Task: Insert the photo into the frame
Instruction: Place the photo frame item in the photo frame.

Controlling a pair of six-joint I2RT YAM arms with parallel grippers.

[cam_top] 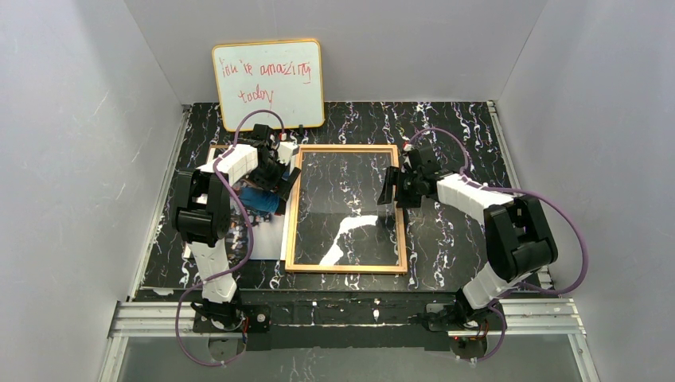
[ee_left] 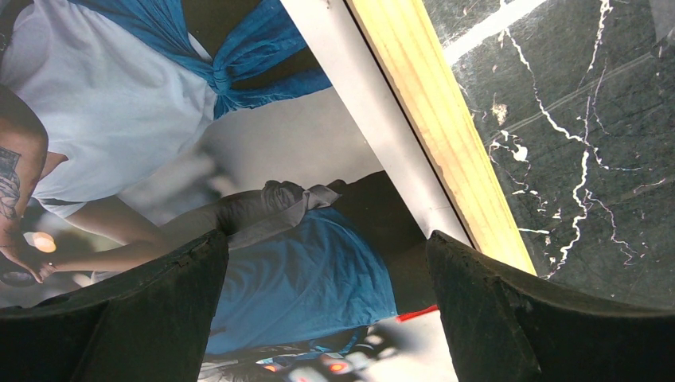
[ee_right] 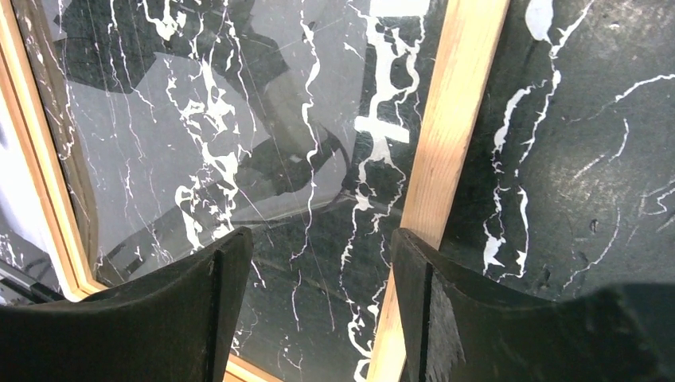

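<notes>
Robot lab test cell: plain grey panel walls (cam_top: pixel 72 159) box in a black marble-pattern tabletop (cam_top: pixel 454 247); left arm (cam_top: pixel 195 211) and right arm (cam_top: pixel 517 235), both cabled, bolted to an aluminium rail (cam_top: pixel 350 316) at near edge; handwritten whiteboard (cam_top: pixel 268 83) propped at back wall.

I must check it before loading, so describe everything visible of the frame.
The frame is a thin rectangle of pale golden wood with a clear pane, empty: the black marbled table shows through, with glare. It lies flat mid-table, long sides running front to back. The photo lies along its left rail; the right gripper hovers open over its right rail.
</notes>
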